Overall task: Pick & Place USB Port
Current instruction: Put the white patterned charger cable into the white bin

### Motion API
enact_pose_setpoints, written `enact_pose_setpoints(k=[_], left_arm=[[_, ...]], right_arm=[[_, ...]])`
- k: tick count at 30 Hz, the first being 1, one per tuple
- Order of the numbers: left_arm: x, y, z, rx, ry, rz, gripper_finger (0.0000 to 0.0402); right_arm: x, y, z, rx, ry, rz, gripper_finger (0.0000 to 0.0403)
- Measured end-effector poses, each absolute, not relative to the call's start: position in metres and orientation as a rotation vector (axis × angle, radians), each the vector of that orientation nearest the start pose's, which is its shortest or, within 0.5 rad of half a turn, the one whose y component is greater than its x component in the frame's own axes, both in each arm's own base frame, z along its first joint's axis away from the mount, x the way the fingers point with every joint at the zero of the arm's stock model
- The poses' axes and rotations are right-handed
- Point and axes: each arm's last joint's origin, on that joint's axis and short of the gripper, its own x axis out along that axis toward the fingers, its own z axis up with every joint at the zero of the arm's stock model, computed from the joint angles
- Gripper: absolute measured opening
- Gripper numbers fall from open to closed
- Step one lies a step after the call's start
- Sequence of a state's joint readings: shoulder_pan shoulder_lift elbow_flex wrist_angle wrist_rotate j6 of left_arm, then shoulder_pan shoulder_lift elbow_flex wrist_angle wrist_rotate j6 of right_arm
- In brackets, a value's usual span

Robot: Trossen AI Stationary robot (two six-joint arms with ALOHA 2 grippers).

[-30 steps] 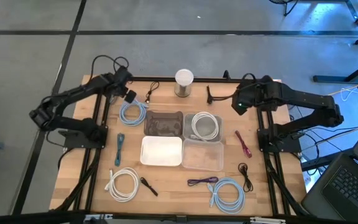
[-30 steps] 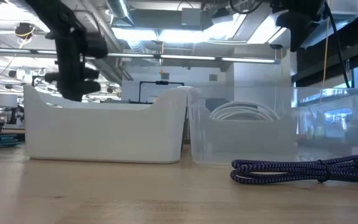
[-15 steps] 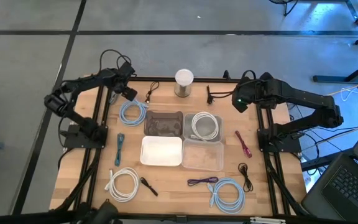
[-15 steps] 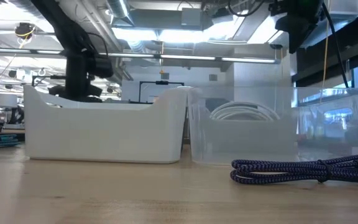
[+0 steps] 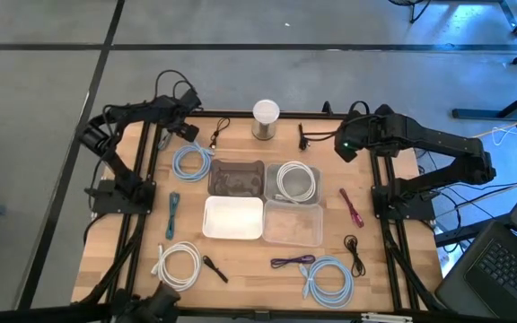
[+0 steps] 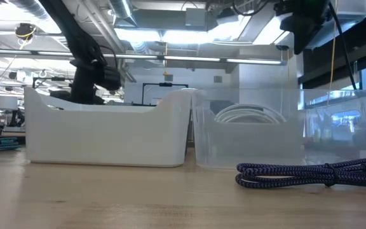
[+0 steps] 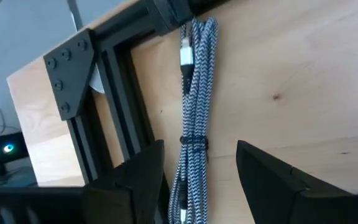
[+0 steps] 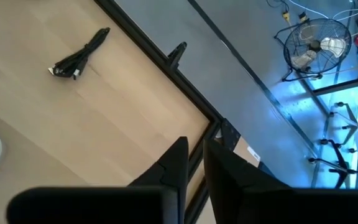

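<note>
Left gripper (image 7: 194, 180) hangs with jaws released over a grey braided cable (image 7: 194, 93) beside the black frame rail (image 7: 120, 81), seemingly near the worktop's far-left corner; right gripper (image 8: 193, 165), jaws nearly clenched, waits by the far-right corner

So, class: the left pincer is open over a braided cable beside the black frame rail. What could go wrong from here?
1. The braided cable lies right against the black frame rail, so one finger of the left pincer may strike the rail on descent.
2. The cable is a bundle held by a tie; a grasp off the tie might catch only some strands.
3. The right pincer waits, nearly closed, over the table's far corner; no clash seems likely.
</note>
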State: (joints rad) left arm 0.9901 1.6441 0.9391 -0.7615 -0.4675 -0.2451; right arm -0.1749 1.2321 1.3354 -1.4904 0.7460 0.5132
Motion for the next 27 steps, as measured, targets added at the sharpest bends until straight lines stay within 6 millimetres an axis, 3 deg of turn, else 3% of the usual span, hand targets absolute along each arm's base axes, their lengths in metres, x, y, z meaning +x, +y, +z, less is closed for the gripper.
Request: enact_pose_setpoints(k=[11,27], left_arm=[[0.144,0.243,0.148,-0.649,1.499,1.342,0.0151],[0.146,0.241,0.139,-0.704,1.520,1.374,0.0143]], right_arm=[[0.182,-0.051,0.350,0.031,1.110,-1.056,0.0055],[0.186,-0.049,0.349,0.065,1.108,-0.989,0.0056]])
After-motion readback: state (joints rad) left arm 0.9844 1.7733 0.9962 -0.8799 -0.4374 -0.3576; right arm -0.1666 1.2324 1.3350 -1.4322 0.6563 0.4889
